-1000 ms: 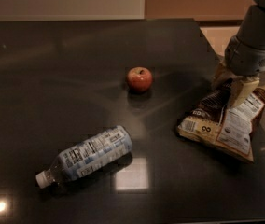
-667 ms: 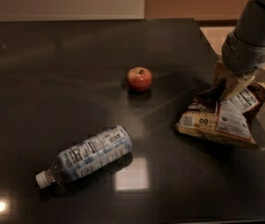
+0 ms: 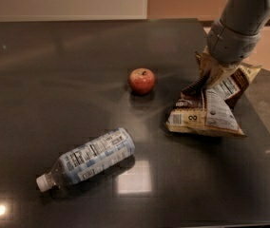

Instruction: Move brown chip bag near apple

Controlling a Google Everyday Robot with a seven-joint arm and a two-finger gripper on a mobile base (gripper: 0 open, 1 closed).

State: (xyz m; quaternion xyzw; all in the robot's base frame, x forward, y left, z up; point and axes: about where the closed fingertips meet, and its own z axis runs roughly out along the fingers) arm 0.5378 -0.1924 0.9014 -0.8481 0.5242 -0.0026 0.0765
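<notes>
The brown chip bag lies right of centre on the dark table. Its lower end rests on the surface and its upper end is pulled up. My gripper comes down from the upper right on a grey arm and is shut on the bag's raised upper end. The apple, small, red and upright, sits to the left of the bag, a short gap away. The bag's top edge is hidden behind the gripper.
A clear plastic bottle with a blue-white label lies on its side at the front left, cap toward the lower left. The table's right edge runs close behind the bag, with floor beyond.
My gripper has moved left with the brown chip bag, dragging it closer to the apple. The apple and the bottle have not moved.
</notes>
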